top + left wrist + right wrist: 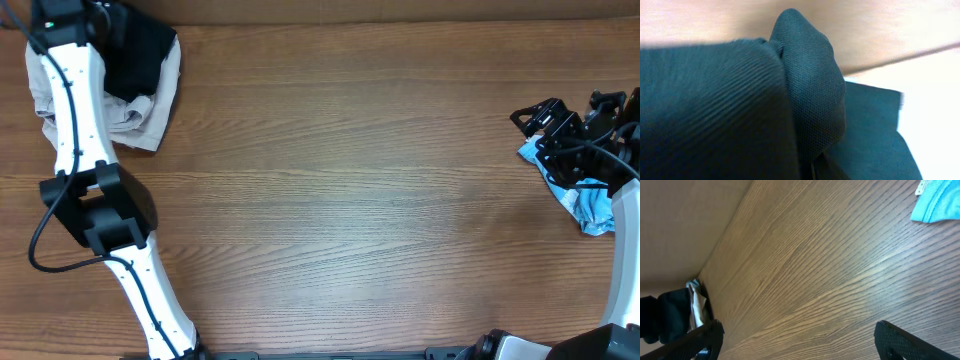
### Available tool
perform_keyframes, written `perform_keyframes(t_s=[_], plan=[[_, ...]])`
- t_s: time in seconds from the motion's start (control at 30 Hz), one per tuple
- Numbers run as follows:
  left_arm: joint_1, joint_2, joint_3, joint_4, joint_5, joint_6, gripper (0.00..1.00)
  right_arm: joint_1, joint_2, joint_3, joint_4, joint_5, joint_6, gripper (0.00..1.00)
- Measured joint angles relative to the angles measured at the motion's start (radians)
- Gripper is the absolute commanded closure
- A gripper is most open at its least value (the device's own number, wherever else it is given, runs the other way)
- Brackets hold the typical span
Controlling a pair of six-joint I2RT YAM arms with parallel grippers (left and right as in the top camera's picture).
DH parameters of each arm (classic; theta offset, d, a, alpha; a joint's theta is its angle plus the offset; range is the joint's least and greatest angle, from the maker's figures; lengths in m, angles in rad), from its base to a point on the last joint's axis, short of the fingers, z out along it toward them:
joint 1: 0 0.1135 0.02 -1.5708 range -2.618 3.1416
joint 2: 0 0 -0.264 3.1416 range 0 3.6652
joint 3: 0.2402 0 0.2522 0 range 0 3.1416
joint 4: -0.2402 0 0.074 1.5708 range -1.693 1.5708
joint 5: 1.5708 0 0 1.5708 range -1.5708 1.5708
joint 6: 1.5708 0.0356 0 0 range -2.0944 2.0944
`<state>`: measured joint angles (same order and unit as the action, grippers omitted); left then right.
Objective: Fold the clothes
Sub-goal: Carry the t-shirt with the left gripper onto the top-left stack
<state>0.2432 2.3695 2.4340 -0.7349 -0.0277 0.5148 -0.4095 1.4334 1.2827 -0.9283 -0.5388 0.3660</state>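
Dark fabric [715, 110] blocks the left gripper's camera over at 10 o'clock, its jaws closed on the fabric. Right gripper [805, 347] is spread wide and empty, with the blue cloth [937, 202] at its 1 o'clock, clear of the jaws.

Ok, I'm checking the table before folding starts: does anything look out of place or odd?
Nothing spilled or damaged, but everything lies crumpled and split up: a black garment atop a beige one in the far left corner, a blue one bunched at the right edge.

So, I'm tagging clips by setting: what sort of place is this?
Probably a robotics lab bench: two robot arms at a wooden table, clothes heaped in one corner, a blue garment opposite.
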Motion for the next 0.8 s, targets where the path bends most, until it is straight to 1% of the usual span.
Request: perform_keyframes(t_s=[0.07,0.13,0.17,0.2,0.37,0.6,0.7,0.8], plan=[[-0.021,0.000,-0.011,-0.029,0.003,-0.004,0.85,0.005,0.000,0.000,0.000,0.003,0.000,0.00],[-0.037,0.000,-0.023,-0.065,0.007,-0.009,0.39,0.005,0.000,0.000,0.000,0.005,0.000,0.00],[-0.043,0.000,-0.027,-0.077,0.009,-0.007,0.07,0.005,0.000,0.000,0.000,0.005,0.000,0.00],[-0.050,0.000,-0.029,-0.095,0.013,-0.012,0.00,0.005,0.000,0.000,0.000,0.005,0.000,0.00],[-0.087,0.000,-0.032,-0.116,0.029,-0.023,0.00,0.006,0.000,0.000,0.000,0.005,0.000,0.00],[-0.099,-0.010,-0.032,-0.097,0.032,-0.111,0.00,0.005,0.000,0.000,-0.004,0.005,0.000,0.00],[-0.100,-0.060,-0.033,-0.097,0.033,-0.148,0.00,0.005,0.000,0.000,-0.006,0.005,0.000,0.00],[-0.093,-0.166,-0.032,-0.047,0.034,-0.227,0.00,0.005,0.000,0.000,-0.008,0.005,-0.001,0.00]])
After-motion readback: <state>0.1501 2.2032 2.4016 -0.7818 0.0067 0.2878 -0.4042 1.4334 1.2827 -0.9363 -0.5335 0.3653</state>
